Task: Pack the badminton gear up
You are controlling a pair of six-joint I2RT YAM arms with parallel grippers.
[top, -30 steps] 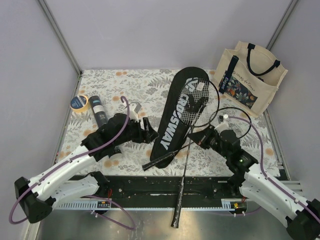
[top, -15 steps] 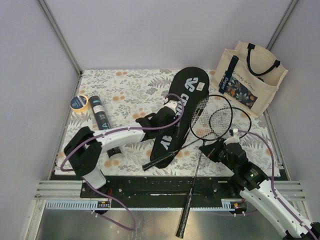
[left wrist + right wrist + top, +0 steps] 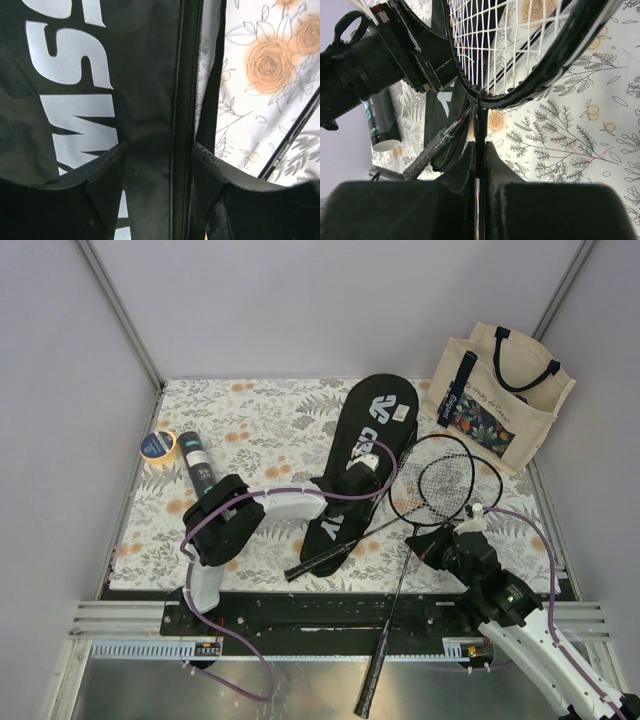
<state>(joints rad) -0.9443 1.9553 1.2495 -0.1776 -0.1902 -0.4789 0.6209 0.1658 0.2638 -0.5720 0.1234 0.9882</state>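
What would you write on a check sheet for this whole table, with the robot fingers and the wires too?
Surface: flowery cloth, lying flat.
Job's things: black racket bag lying flat; held racket; second racket across the bag's narrow end; black tube at the left; no shuttlecocks seen.
Clutter: tape roll beside the tube; cream tote at the far right.
Grippers: left fingers open over the bag's zip; right fingers shut on the held racket's shaft.
Cables: purple cables along both arms.
Surroundings: plain walls, metal posts.
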